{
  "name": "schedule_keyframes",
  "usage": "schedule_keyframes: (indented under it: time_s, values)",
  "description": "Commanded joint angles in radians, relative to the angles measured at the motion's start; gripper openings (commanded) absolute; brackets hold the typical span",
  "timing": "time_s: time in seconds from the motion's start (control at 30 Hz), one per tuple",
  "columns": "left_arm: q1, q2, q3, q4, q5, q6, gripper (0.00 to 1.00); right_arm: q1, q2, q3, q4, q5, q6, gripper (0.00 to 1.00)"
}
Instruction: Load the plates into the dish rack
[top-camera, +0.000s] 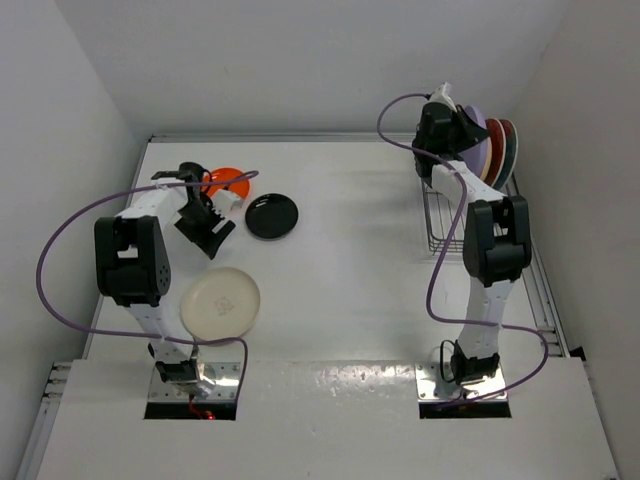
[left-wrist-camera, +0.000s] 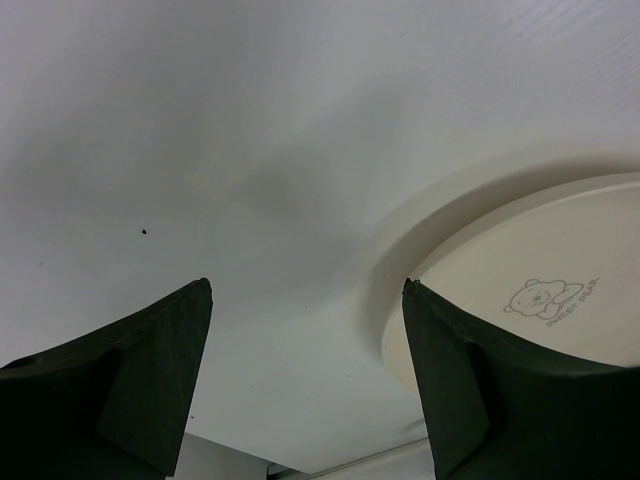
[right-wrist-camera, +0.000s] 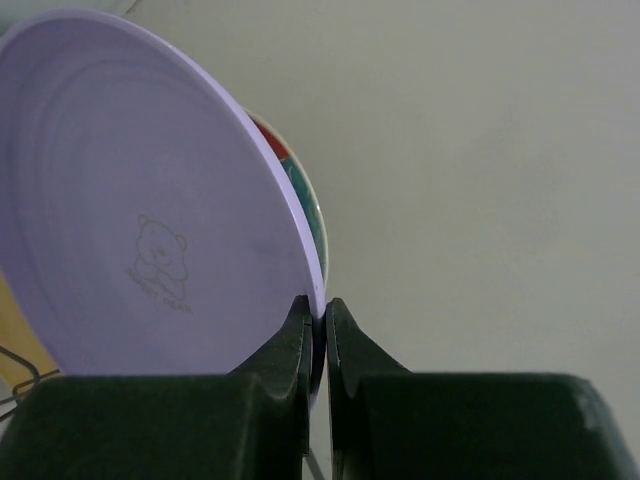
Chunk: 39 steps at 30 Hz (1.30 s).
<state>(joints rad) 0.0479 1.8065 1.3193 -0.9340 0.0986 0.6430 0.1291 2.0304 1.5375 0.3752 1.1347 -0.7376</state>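
Note:
My right gripper (top-camera: 468, 132) is shut on the rim of the lavender plate (top-camera: 479, 130), holding it upright over the far end of the dish rack (top-camera: 441, 222). In the right wrist view the fingers (right-wrist-camera: 320, 312) pinch the lavender plate's (right-wrist-camera: 140, 200) edge. A red and teal plate (right-wrist-camera: 303, 192) stands just behind it. Red plates (top-camera: 507, 146) stand in the rack. My left gripper (top-camera: 207, 228) is open and empty, between the orange plate (top-camera: 228, 180), the black plate (top-camera: 272, 216) and the cream plate (top-camera: 221, 304). The cream plate (left-wrist-camera: 540, 290) lies just on the near side of my open left gripper (left-wrist-camera: 305, 292).
A tan-yellow edge (right-wrist-camera: 10, 325) shows low at the left of the right wrist view. White walls close in the table on the left, back and right. A purple cable loops from each arm.

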Motion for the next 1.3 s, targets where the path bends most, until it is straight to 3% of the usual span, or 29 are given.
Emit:
schedule_keyframes:
  time_s: [0.0, 0.13, 0.17, 0.2, 0.27, 0.43, 0.47, 0.6, 0.8, 1.03, 1.27]
  values:
    - [0.018, 0.016, 0.038, -0.008, 0.015, 0.003, 0.82, -0.002, -0.015, 0.004, 0.127, 0.097, -0.062, 0.00]
    - [0.018, 0.027, 0.047, -0.008, 0.024, 0.003, 0.82, 0.010, -0.007, -0.016, -0.042, 0.068, 0.079, 0.00]
    - [0.018, 0.027, 0.047, -0.008, 0.024, 0.003, 0.82, 0.013, 0.001, -0.016, -0.194, 0.050, 0.110, 0.00]
    - [0.018, 0.027, 0.047, -0.008, 0.024, 0.003, 0.82, 0.007, 0.001, -0.010, -0.250, 0.030, 0.259, 0.00]
    - [0.029, 0.027, 0.038, -0.008, 0.024, 0.029, 0.82, 0.012, -0.001, 0.010, -0.414, -0.001, 0.384, 0.00]
    - [0.061, 0.036, 0.001, -0.008, 0.024, 0.053, 0.83, 0.010, -0.001, 0.016, -0.536, -0.084, 0.552, 0.08]
    - [0.076, 0.045, -0.008, -0.008, 0.024, 0.053, 0.83, 0.009, -0.001, 0.021, -0.542, -0.101, 0.558, 0.11]
    - [0.113, 0.063, -0.017, -0.008, 0.036, 0.053, 0.83, 0.009, -0.018, 0.065, -0.621, -0.153, 0.612, 0.39]
    - [0.136, 0.086, -0.029, -0.083, 0.145, 0.107, 0.82, 0.020, -0.073, 0.110, -0.703, -0.217, 0.621, 0.64]
    - [0.148, 0.044, -0.029, -0.160, 0.223, 0.205, 0.78, 0.035, -0.177, 0.133, -0.749, -0.280, 0.630, 0.70]
    - [0.148, 0.044, -0.029, -0.147, 0.219, 0.213, 0.74, 0.066, -0.265, 0.124, -0.765, -0.320, 0.610, 0.71]
